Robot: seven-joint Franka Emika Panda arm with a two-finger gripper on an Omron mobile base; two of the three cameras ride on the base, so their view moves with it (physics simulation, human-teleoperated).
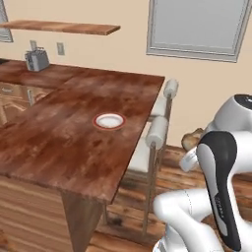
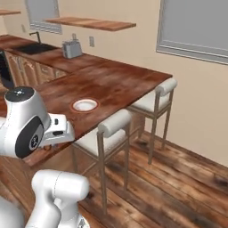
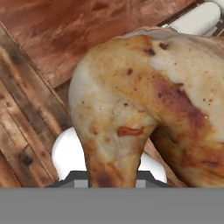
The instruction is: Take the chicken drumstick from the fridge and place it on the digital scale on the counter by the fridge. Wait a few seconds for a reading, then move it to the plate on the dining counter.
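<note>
The chicken drumstick (image 3: 144,105) is hanging close in front of the hand camera, its narrow end running down between the finger tips at the bottom of the hand view, so the gripper (image 3: 114,177) is pinching it there, jaws held well apart by the meat. In the left base view a golden-brown lump, probably the same drumstick (image 1: 193,139), is peeking out beside the arm, off the near edge of the dining counter (image 1: 64,147) and not yet over it.

Judging by its look, the piece is handling as something light but lumpy and greasy-skinned, soft enough to give under the fingers and liable to swing or slip from a hold on the thin end. A grip nearer the thick middle would seem steadier, though the current one is holding.

Counting: one drumstick, one plate (image 1: 110,120) with a reddish rim sitting near the middle of the dining counter, two white-cushioned stools (image 2: 111,133) along the counter's near side, one toaster (image 1: 37,59) at its back corner, and one sink (image 2: 33,47) beyond that.
</note>
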